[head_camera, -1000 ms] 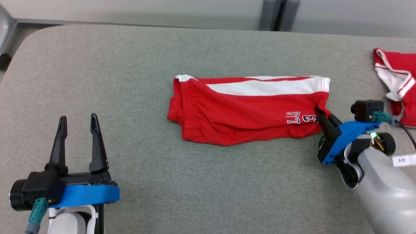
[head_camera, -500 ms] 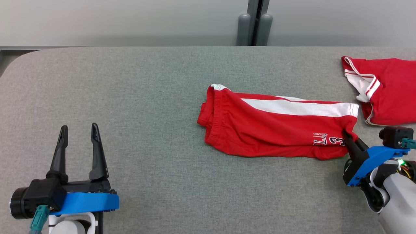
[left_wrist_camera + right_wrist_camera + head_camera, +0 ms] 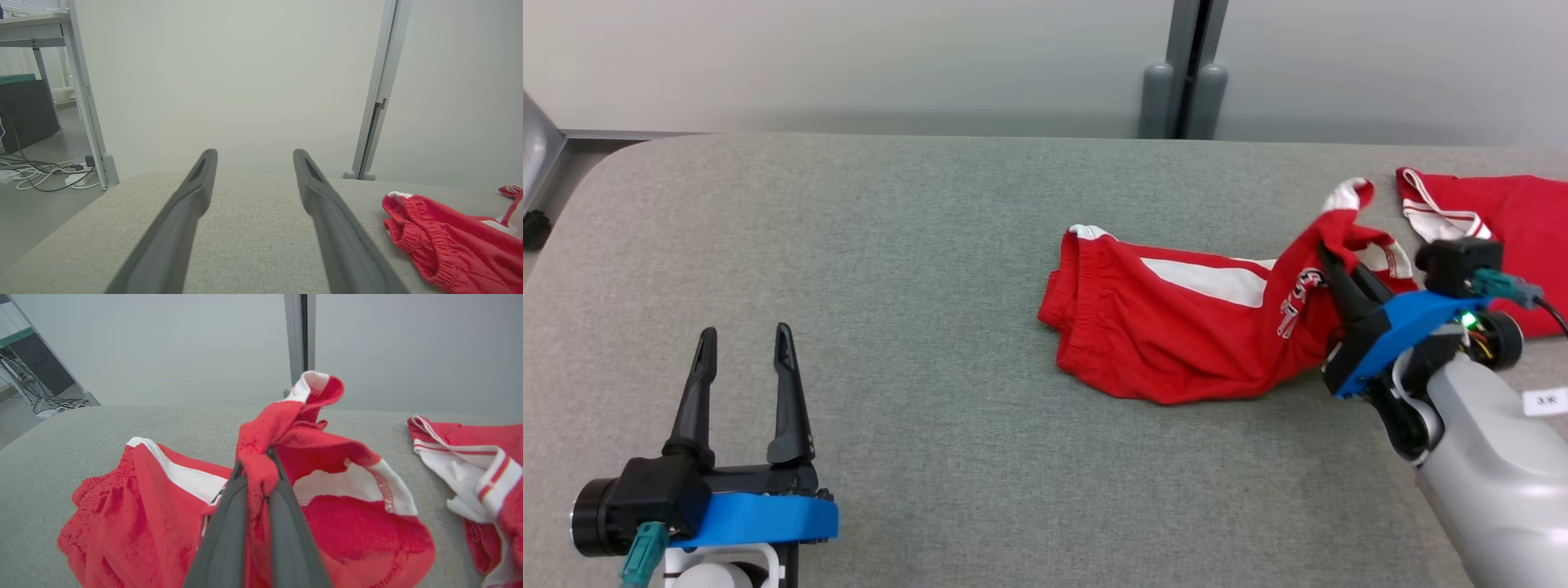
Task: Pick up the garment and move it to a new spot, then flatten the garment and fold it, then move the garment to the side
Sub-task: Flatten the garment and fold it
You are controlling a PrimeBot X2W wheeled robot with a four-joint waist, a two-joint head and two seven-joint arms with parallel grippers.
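Grey fabric covers the long padded table point(image 3: 915, 245), which stands against a pale wall with a grey post point(image 3: 1188, 82) behind it. Red shorts point(image 3: 1176, 343) with a white side stripe lie right of the middle, waistband end flat on the cloth and pointing left. The right gripper point(image 3: 1327, 260) is clamped tight on the leg-hem end and has that end raised off the table, so the fabric bunches and sags between the pinch and the flat part.

The shorts look doubled over lengthwise, one leg on the other, so I'd say the flattening and the first fold are done. Whether this lift is a second fold toward the waistband or the start of carrying them aside, I cannot tell. Either way the shorts are not yet neat and not yet parked at the side.

The left gripper point(image 3: 745, 335) hangs over the near left of the table, fingers spread wide, nothing between them, well apart from the shorts.

A second red garment point(image 3: 1523, 237) with white trim lies just beside the raised hem on the right. It sits where a sideways move would go and could get caught or dragged. Cables point(image 3: 36, 173) lie on the floor beyond the table's left end, out of the way.
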